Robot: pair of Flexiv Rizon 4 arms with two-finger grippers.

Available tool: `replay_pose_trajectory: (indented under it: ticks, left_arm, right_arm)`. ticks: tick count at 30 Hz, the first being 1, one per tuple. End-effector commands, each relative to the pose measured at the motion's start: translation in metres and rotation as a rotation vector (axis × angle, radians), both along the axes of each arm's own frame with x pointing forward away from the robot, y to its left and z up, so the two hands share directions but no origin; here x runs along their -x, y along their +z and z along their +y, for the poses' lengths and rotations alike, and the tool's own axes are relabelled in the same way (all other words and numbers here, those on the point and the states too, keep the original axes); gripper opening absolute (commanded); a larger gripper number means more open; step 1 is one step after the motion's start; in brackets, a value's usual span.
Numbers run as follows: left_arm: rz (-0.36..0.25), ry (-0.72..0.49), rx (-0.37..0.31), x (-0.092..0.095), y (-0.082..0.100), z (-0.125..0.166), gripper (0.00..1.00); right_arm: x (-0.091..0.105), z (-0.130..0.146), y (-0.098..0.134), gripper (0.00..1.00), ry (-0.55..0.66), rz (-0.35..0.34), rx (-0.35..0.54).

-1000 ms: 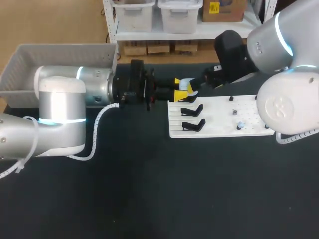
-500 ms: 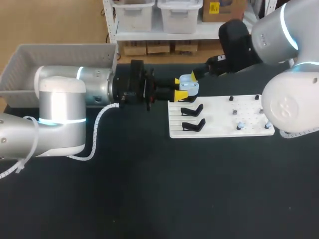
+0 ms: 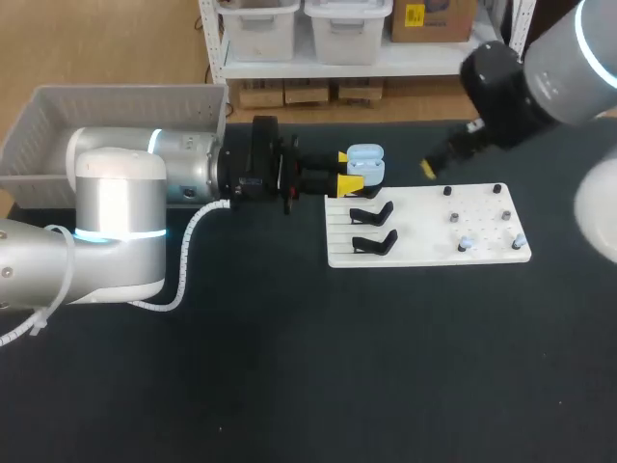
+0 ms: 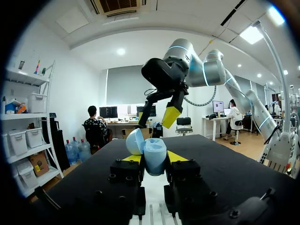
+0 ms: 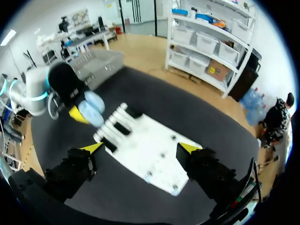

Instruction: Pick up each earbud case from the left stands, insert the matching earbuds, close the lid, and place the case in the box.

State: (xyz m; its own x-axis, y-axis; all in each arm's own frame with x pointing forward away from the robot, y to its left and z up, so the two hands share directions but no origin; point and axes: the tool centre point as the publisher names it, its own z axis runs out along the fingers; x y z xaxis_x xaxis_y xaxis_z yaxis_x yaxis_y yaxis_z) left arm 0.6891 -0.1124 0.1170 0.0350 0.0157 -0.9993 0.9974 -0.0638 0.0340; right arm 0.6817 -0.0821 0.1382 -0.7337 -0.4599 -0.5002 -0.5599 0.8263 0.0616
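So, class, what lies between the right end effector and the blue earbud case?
Nothing; the head view shows only bare table between the right end effector and the earbud case.

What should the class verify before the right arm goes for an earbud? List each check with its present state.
1. Grip: the left gripper holds the earbud case between both fingers: ok.
2. The case's lid is open: ok.
3. The inside of the case is free for an earbud: cannot tell.
4. The right gripper is open, with nothing between its fingers: ok.
5. The right gripper is apart from the case, above the white board: ok.
6. The pale blue pieces on the board are the matching earbuds: cannot tell.
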Motion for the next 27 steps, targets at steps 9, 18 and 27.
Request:
replay_pose_trajectory:
  ticks: [9,18,27]
  left_arm:
    - [-0.003,0.004,0.002,0.001,-0.001,0.0,0.0]
    - [-0.003,0.004,0.002,0.001,-0.001,0.0,0.0]
    - [-0.003,0.004,0.002,0.001,-0.001,0.0,0.0]
  right_arm:
    - [0.044,-0.06,-0.004,1.0,-0.187,0.042,0.232]
    - [0.062,-0.077,-0.029,1.0,-0.181,0.126,0.246]
    - [0.069,-0.088,-0.059,0.91,-0.148,0.21,0.266]
